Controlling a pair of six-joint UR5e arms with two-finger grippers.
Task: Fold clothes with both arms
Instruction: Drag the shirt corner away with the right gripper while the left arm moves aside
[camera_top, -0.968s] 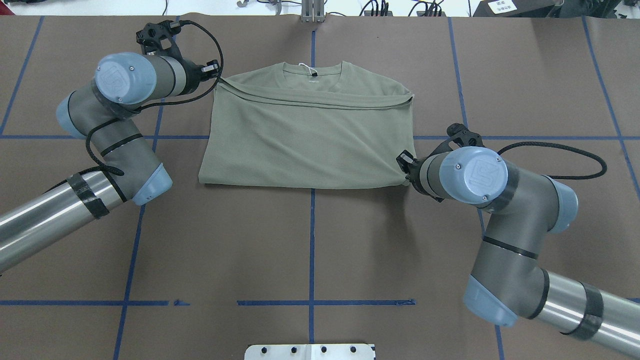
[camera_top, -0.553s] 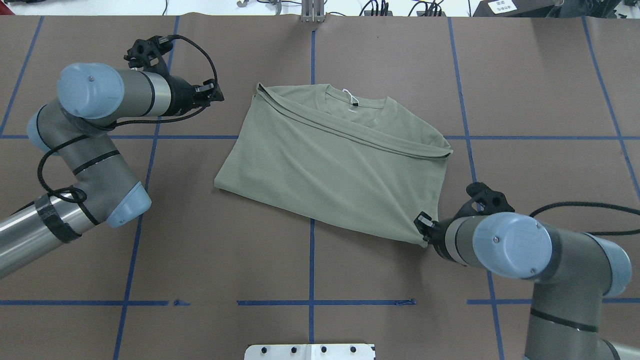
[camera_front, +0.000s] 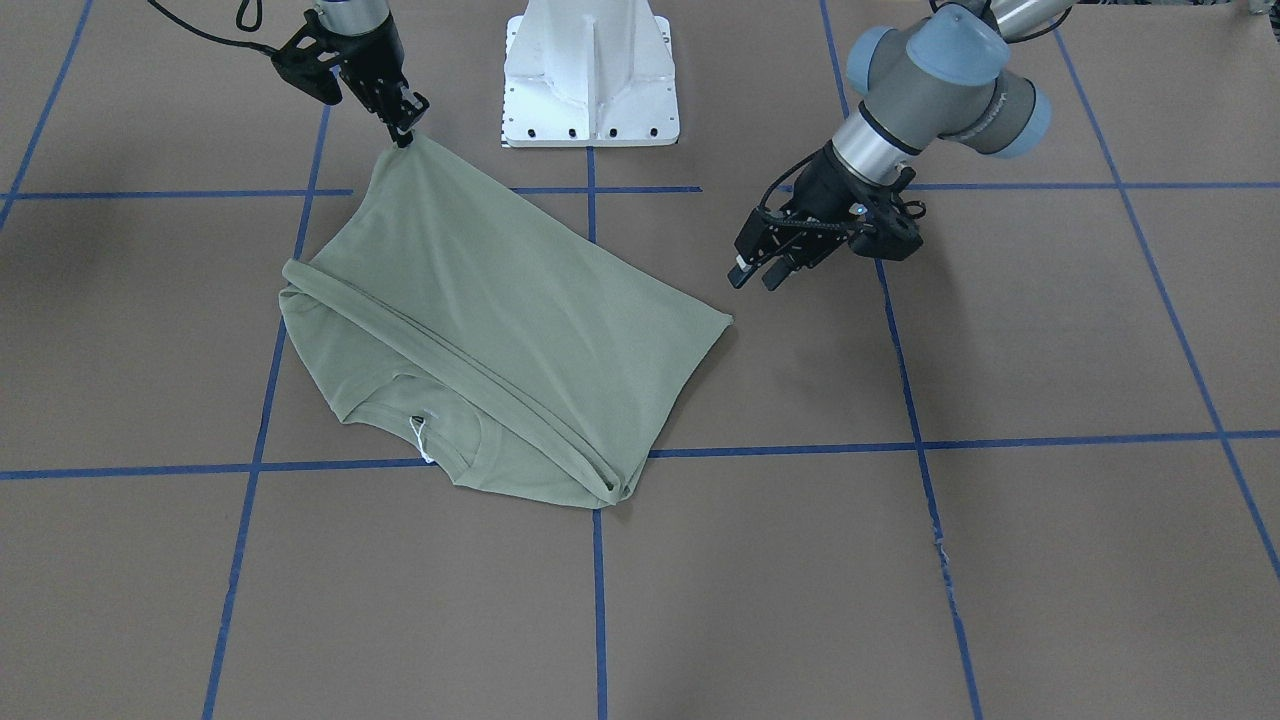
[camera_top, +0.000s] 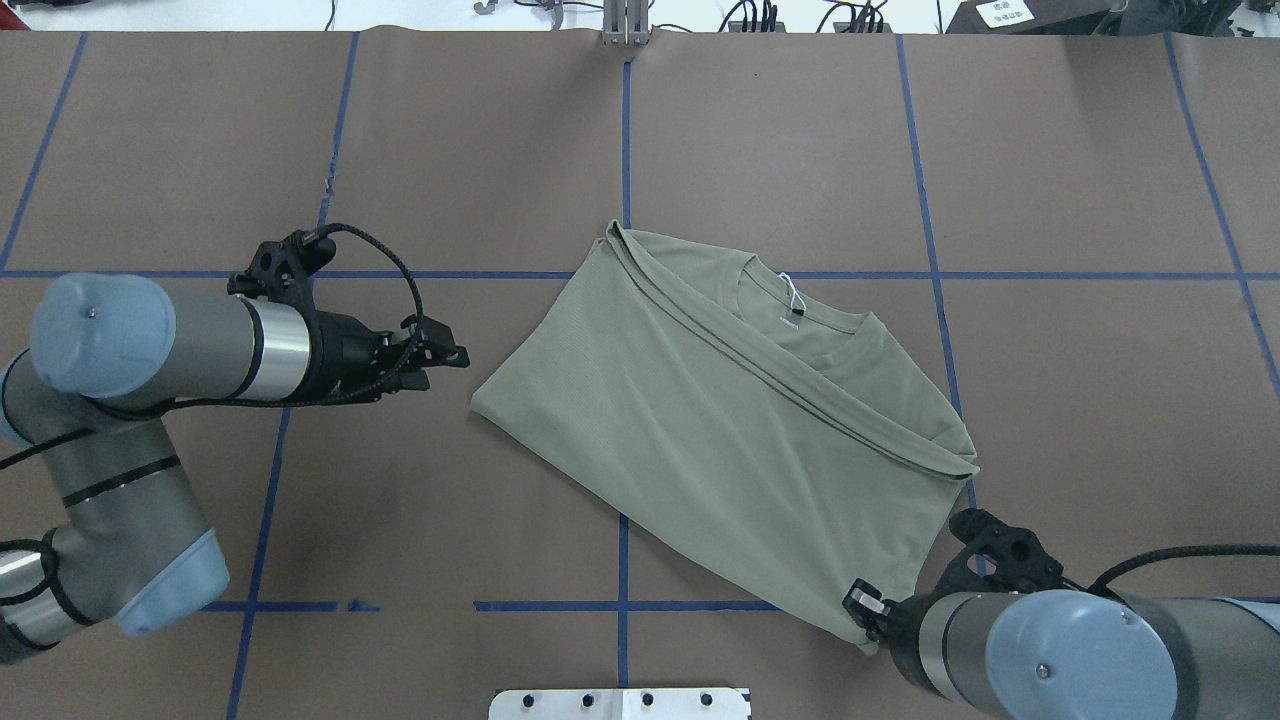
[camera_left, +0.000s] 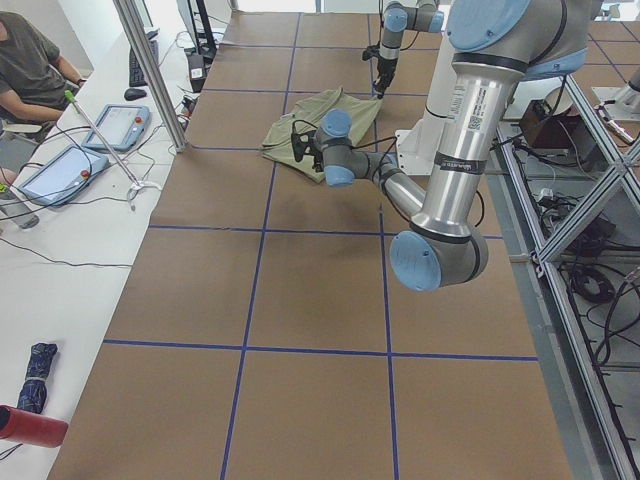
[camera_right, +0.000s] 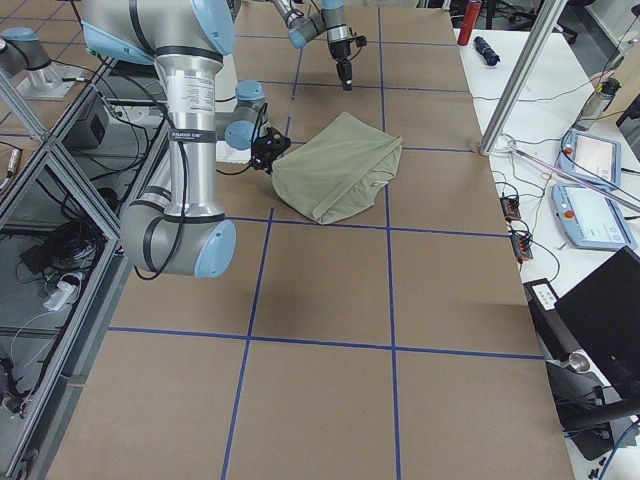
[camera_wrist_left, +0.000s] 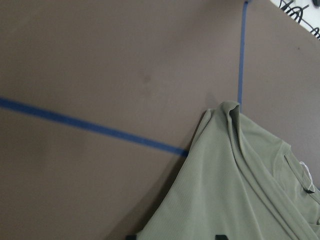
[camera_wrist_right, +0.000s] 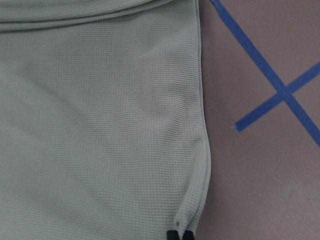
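- Shirt lies folded and skewed on the table, collar toward 1 o'clock.
- Right gripper is clenched on the shirt's 5 o'clock corner.
- Left gripper is released and empty, near the shirt's 9 o'clock corner, not touching.

One sage-green shirt, and one white tag on it. Two arms, count them: left arm, right arm. That makes two grippers, left gripper and right gripper. One white pedestal base. Off at the side bench: two teach pendants, nearer pendant and farther pendant, one seated person, one red bottle.
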